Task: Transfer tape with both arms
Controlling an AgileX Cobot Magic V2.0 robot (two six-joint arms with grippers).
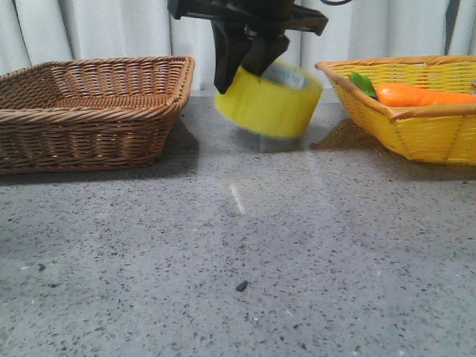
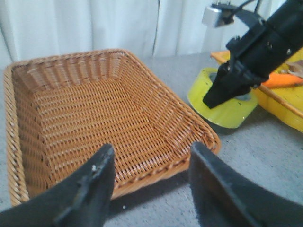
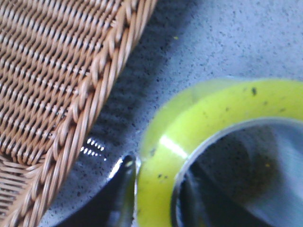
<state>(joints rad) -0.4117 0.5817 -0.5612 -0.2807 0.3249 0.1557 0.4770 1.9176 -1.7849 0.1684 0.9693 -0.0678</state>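
Note:
The yellow tape roll [image 1: 271,104] hangs tilted just above the table, between the two baskets. My right gripper [image 1: 249,63] comes down from above and is shut on the roll's wall. In the right wrist view one finger [image 3: 118,198] lies outside the yellow tape [image 3: 199,123] and the other sits inside the core. The left wrist view shows that arm [image 2: 255,52] gripping the tape [image 2: 227,106]. My left gripper [image 2: 149,156] is open and empty, at the near rim of the brown basket. It does not show in the front view.
An empty brown wicker basket [image 1: 97,111] stands left of the tape, also seen in the left wrist view [image 2: 161,99] and the right wrist view [image 3: 94,80]. A yellow basket [image 1: 416,134] at the right holds an orange carrot [image 1: 416,95]. A small dark speck [image 1: 242,285] lies on the table.

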